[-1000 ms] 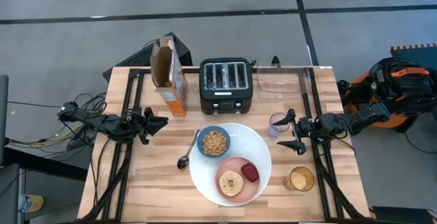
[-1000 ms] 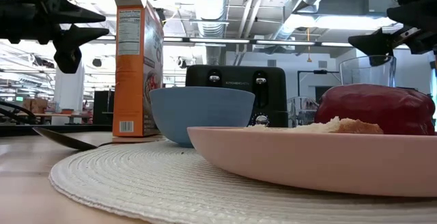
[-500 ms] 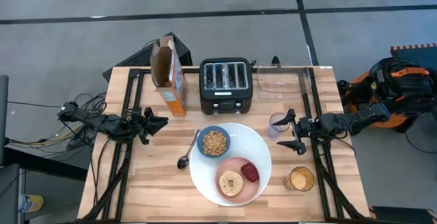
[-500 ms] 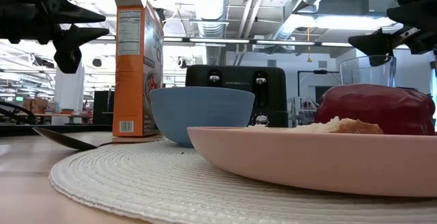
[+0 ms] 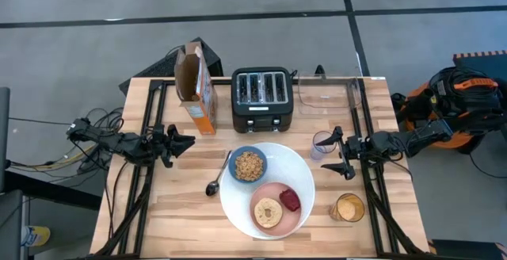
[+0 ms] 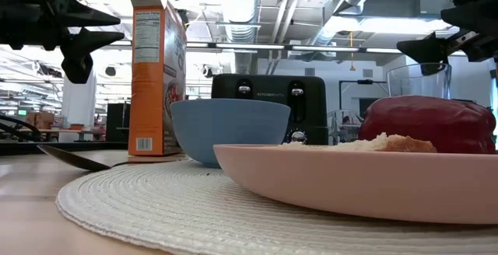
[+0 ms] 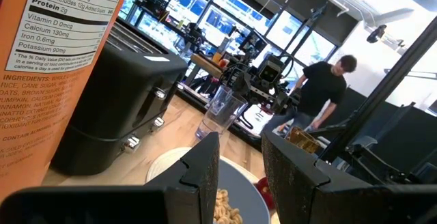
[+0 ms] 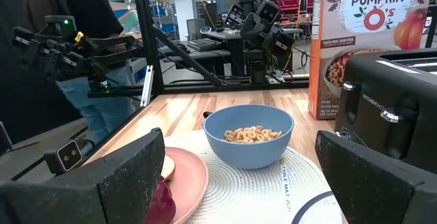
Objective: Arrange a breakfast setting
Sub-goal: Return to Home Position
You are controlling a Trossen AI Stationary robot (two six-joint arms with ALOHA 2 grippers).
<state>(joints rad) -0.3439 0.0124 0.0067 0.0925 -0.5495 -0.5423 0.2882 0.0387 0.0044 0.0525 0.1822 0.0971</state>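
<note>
— Right gripper [image 5: 335, 151]: what's the state?
— Released. Fingers spread wide and nothing between them. It sits at the right side of the table, just beside the clear purplish tumbler [image 5: 322, 143]. From table height its finger [image 6: 436, 47] hangs above the tumbler's rim. I can't tell from overhead whether they touch.
— And the left gripper [image 5: 184, 145]?
— Also released, with a narrower gap than the right. It holds nothing and hovers over bare wood at the left side, well apart from the setting. The orange cereal box [image 5: 196, 87] stands upright behind it.
— Where is the setting itself?
— On the white round placemat [image 5: 299, 165], front centre of the table. The small blue bowl [image 5: 249, 165] is on its back-left part, with cereal inside. The pink saucer [image 5: 274, 187] is on its front part and carries the round toasted bread [image 5: 268, 212] and a red apple [image 5: 290, 200] side by side.
— Spoon?
— The metal spoon [image 5: 218, 174] lies on the wood just left of the mat, beside the bowl.
— Anything else on the table?
— A black toaster [image 5: 262, 97] behind the mat, next to the cereal box. An amber glass [image 5: 348, 208] sits off the mat, front right.
— Anyone about?
— A person in a dark shirt [image 7: 322, 91], bent over beyond the right side.
</note>
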